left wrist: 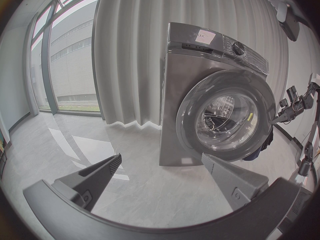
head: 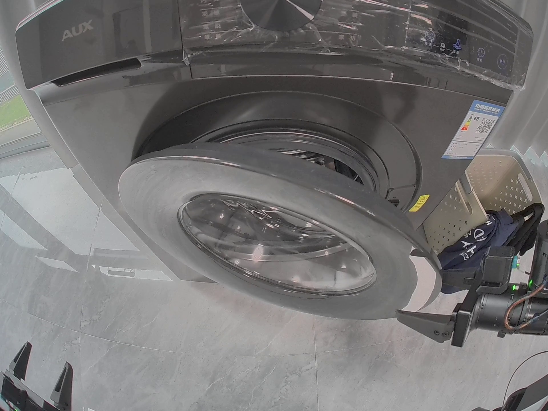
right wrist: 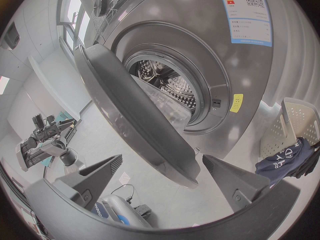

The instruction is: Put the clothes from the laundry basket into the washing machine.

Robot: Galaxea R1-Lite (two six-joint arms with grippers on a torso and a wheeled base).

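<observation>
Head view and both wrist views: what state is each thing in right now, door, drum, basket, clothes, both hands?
Washing machine door: partly open, swung outward.
Drum: nothing seen in the visible part.
Laundry basket: loaded, not yet emptied.
Clothes: dark, draped over the basket's rim.
Left hand: open, empty.
Right hand: open, fingers on either side of the door's edge.

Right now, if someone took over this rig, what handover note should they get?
Left gripper: open, empty, low and away from the washing machine.
Right gripper: open, fingers either side of the door's free edge.
Door is partly open; no clothes visible in the drum.
Navy clothes hang over the laundry basket, right of the machine.
Left to do: swing the door wide, load all clothes.
</observation>
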